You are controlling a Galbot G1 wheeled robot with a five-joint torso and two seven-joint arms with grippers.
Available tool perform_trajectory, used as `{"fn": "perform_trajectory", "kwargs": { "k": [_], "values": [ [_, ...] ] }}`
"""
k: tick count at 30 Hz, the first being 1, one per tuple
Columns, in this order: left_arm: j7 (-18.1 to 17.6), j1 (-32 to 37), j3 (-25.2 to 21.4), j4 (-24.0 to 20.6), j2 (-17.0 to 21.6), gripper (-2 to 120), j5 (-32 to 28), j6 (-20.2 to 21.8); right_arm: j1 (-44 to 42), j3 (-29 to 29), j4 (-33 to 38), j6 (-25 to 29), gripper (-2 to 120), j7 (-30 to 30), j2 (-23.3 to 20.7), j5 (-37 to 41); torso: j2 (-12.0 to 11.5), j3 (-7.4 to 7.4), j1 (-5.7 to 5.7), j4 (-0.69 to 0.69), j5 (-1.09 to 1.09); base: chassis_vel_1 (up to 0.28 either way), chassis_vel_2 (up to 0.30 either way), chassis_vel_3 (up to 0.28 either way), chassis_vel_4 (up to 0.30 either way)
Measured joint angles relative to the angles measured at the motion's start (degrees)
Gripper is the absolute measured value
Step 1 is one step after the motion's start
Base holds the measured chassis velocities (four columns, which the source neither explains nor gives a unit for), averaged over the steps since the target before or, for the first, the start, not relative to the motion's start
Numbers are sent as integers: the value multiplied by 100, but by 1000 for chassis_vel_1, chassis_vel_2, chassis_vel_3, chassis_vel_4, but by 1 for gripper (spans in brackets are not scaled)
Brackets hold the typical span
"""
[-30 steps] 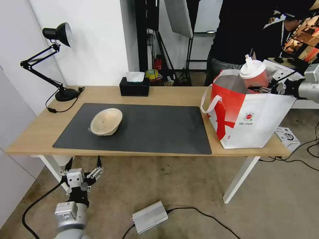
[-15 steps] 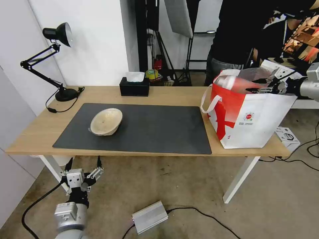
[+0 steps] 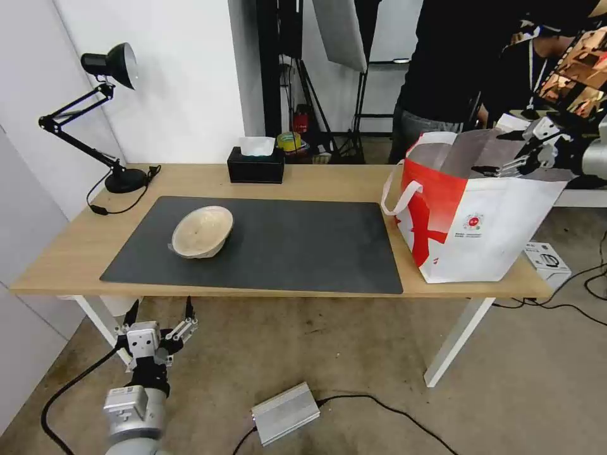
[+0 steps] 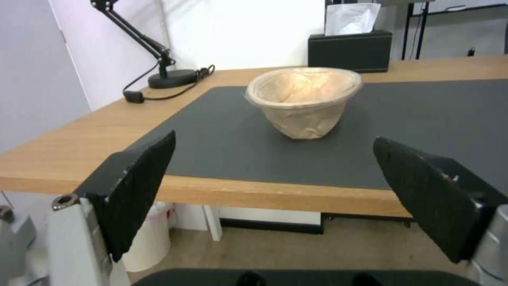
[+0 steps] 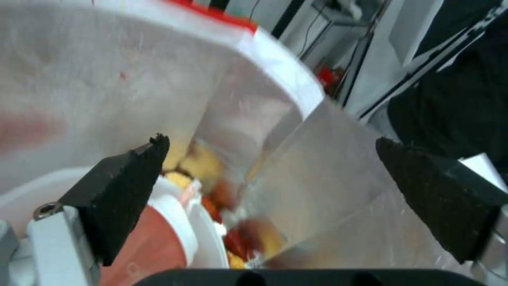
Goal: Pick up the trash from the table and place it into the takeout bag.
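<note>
Hanging over the open top of the takeout bag (image 3: 471, 221), the right hand (image 3: 506, 169) has its fingers spread wide and holds nothing. Down inside the bag, the right wrist view shows the red drink cup (image 5: 145, 246) with its white lid lying against the silver lining, and red and yellow food scraps (image 5: 238, 234) beside it. The bag stands on the right end of the desk (image 3: 69, 253), just beside the dark grey mat (image 3: 284, 246). The beige bowl (image 3: 202, 231) sits on the left part of the mat, well apart from the bag. The left hand (image 3: 159, 314) waits low in front of the desk edge, fingers wide open and empty, pointing toward the bowl.
</note>
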Motion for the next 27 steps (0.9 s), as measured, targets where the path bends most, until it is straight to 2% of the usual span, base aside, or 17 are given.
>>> {"fn": "perform_trajectory", "kwargs": {
  "k": [8, 18, 21, 22, 25, 26, 27],
  "values": [
    [2, 0, 13, -1, -8, 100, 16, 0, -4, 183, 449, -14, 100, 472, -5, 672, 0, 0, 0, 0, -1, 0, 0, 0, 0],
    [4, 8, 0, -9, 0, 100, 19, 2, 106, 346, 1163, -18, 100, 1386, 84, 1398, 0, 0, 0, 0, -1, 0, 0, 0, 0],
    [8, -11, 0, -17, 2, 100, 19, 9, 77, 383, 1876, -35, 100, 2438, 104, 2115, 0, 0, 0, 0, -2, 0, 0, 0, 0],
    [8, -11, 0, -17, 2, 100, 19, 9, 77, 383, 1876, -35, 100, 2438, 104, 2115, 0, 0, 0, 0, -2, 0, 0, 0, 0],
    [9, -15, 0, -19, -6, 100, 19, 12, -138, 476, 2667, -143, 100, 3586, 155, 2690, 0, 0, 0, 1, -2, 0, 0, 0, 0],
    [9, -15, 0, -19, -6, 100, 19, 12, -138, 476, 2667, -143, 100, 3586, 155, 2690, 0, 0, 0, 1, -2, 0, 0, 0, 0],
    [10, -12, -2, -20, -8, 100, 19, 13, -291, 574, 3004, -211, 100, 4025, 176, 2871, 0, 0, 0, 1, -2, 0, 0, 0, 0]
  ]
}}
